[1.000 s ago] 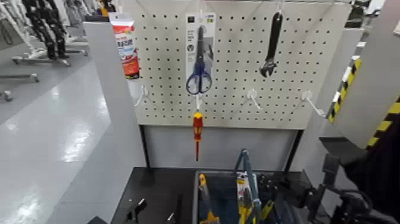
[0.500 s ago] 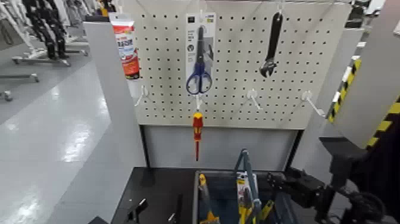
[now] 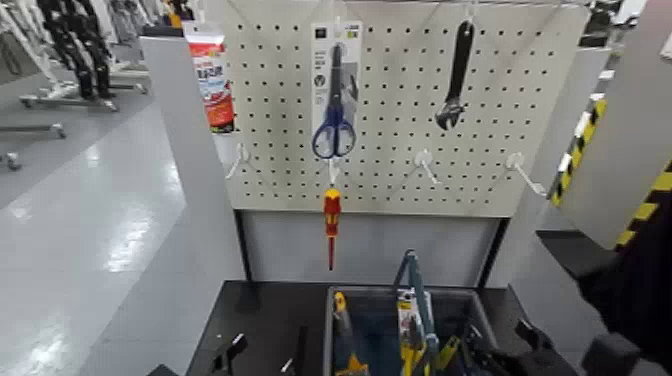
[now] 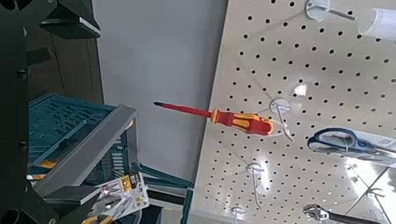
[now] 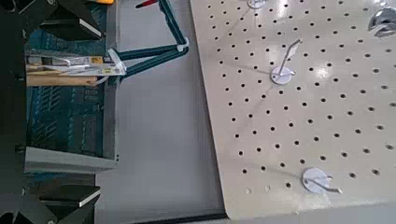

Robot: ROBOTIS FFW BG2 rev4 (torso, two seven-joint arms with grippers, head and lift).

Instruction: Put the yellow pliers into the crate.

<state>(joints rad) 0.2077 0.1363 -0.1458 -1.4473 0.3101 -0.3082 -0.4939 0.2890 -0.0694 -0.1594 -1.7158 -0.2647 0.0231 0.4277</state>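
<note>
The yellow pliers [image 3: 409, 338] lie on their retail card inside the crate [image 3: 329, 335], next to the raised blue-grey handle [image 3: 411, 272]. The right wrist view shows the card and pliers [image 5: 71, 63] resting across the crate's dark interior, behind its grey wall [image 5: 65, 159]. My right gripper [image 3: 520, 352] hangs low beside the crate's right rim, open and empty. My left gripper [image 3: 262, 352] is held above the black table, left of the crate, open with nothing in it. In the left wrist view the card's corner [image 4: 120, 194] peeks over the crate rim [image 4: 93, 140].
A white pegboard [image 3: 400, 150] stands behind the crate with blue-handled scissors [image 3: 334, 100], a black wrench [image 3: 456, 75], a red-and-yellow screwdriver [image 3: 331, 222] and bare hooks [image 3: 425, 162]. Other yellow-handled tools [image 3: 341, 325] lie in the crate. A yellow-black striped post [image 3: 640, 190] rises at right.
My right gripper, which reached toward the crate's right rim half a second ago, has turned and shifted toward the bottom right of the head view. The pliers and left arm are unmoved.
</note>
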